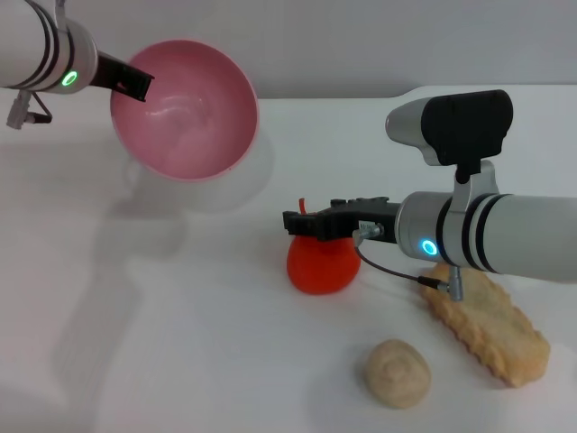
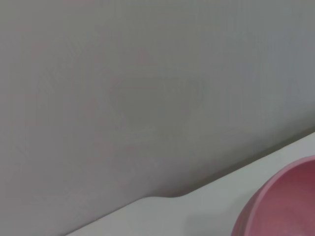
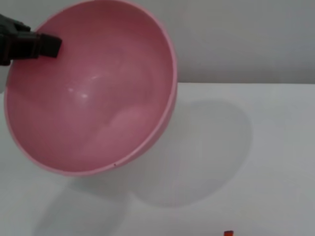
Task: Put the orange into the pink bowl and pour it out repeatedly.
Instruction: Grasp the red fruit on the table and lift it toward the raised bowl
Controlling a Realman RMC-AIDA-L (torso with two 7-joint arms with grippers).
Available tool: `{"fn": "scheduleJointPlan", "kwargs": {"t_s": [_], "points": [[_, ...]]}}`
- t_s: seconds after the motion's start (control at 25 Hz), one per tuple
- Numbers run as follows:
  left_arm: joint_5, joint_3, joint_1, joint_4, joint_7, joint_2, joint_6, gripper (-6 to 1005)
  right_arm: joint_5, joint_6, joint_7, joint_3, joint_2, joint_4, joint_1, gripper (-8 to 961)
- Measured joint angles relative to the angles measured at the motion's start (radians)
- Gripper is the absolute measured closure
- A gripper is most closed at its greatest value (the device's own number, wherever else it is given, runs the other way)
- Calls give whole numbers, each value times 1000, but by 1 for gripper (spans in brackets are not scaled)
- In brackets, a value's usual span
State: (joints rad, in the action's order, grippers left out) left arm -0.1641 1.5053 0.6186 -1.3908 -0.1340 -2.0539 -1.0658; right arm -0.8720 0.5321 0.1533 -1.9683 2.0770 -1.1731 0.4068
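Note:
The pink bowl (image 1: 189, 113) hangs in the air at the back left, tipped so its empty inside faces forward. My left gripper (image 1: 135, 86) is shut on the bowl's rim. The right wrist view shows the bowl (image 3: 98, 93) and the left gripper (image 3: 47, 45) on its rim, while the left wrist view shows only an edge of the bowl (image 2: 283, 206). The orange (image 1: 320, 266) rests on the white table near the middle, stem up. My right gripper (image 1: 311, 225) sits right at the top of the orange. A sliver of the orange (image 3: 228, 233) shows in the right wrist view.
A beige lump (image 1: 397, 372) lies on the table (image 1: 180, 343) at the front, right of centre. A long tan biscuit-like slab (image 1: 491, 329) lies at the right, under my right forearm. A grey wall runs behind the table.

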Motion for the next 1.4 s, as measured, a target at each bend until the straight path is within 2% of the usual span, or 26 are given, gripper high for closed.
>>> {"fn": "scheduleJointPlan", "kwargs": {"t_s": [0.12, 0.4, 0.64, 0.84, 1.28, 1.4], "points": [[0, -5, 1, 4, -4, 0, 5, 953, -10, 3, -4, 0, 0, -4, 0, 136], [0, -20, 3, 7, -18, -1, 10, 953, -25, 11, 31, 0, -3, -23, -11, 267], [0, -20, 3, 7, -18, -2, 12, 953, -31, 11, 25, 5, -3, -16, -12, 505], [0, -17, 3, 7, -18, -3, 12, 954, -30, 9, 28, -3, -3, -12, -13, 740], [-1, -11, -6, 7, -18, -5, 12, 954, -24, 3, 50, 4, -3, -78, -39, 921], [-1, -11, -6, 7, -18, -6, 12, 954, -20, 4, 55, 4, -3, -112, -40, 937]]}}
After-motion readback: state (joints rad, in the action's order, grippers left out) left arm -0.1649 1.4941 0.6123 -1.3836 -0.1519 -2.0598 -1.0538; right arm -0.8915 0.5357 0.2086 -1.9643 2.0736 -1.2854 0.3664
